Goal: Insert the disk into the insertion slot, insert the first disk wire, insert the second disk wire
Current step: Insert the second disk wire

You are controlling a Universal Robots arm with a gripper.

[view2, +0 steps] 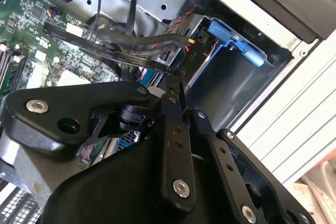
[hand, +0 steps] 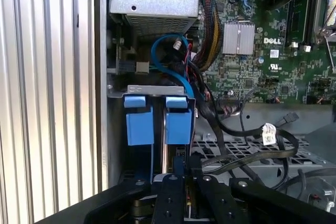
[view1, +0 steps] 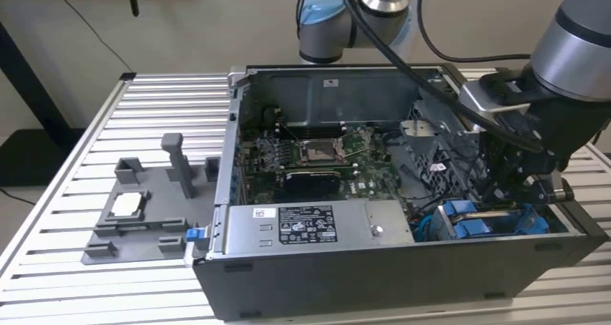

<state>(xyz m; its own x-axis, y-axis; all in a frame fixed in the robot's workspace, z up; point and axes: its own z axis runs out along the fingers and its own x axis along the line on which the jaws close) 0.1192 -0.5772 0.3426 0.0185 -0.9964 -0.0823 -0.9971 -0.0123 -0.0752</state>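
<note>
Disk (view1: 474, 220), in its bright blue frame, sits down in the insertion slot (view1: 559, 228) of the drive cage, at the corner of the computer case (view1: 382, 275) toward the exterior view's right, roughly four o'clock from the motherboard (view1: 320, 160). Judged from this, the first step looks complete or very nearly so.

Working from the exterior view's left: a grey fixture tray (view1: 143, 217) lies on the slatted table (view1: 76, 167), well apart from the work. Next comes the open case, with the grey power-supply box (view1: 305, 225) along its near wall at about nine o'clock from the disk.

In the first wrist view, two blue frame tabs (hand: 157, 116) stand upright in the cage. A blue cable (hand: 168, 61) loops just beyond them, and black wires (hand: 241, 129) lie loose beside the cage. Whether either disk wire is seated cannot be told; both wire steps are taken as outstanding.

Gripper (hand: 176, 179) hangs directly over the disk. Its fingers appear drawn close together, pinching a dark cable (view2: 131, 56) near their tips in the second wrist view, though that hold is not certain.
</note>
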